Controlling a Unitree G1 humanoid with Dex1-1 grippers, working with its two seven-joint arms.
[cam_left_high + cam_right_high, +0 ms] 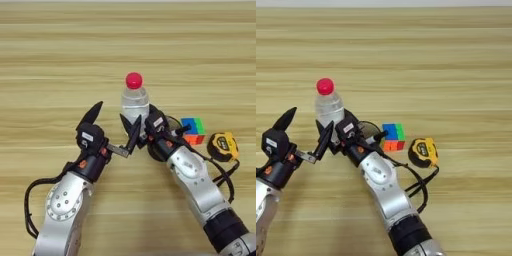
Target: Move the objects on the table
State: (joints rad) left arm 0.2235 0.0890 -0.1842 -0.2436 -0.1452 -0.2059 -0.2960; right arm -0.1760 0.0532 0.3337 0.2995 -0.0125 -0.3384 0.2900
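Left tool gapes empty; right tool, partly hiding the bottle, grips it.

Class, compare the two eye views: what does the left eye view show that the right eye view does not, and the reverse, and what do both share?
Only the left eye view shows the left arm's silver forearm down to the bottom edge, with bare table to its left. Only the right eye view shows a wide stretch of table right of the tape measure. Both show the bottle with red cap, the colourful cube, the open left gripper beside the bottle, and the right gripper at the bottle's base.
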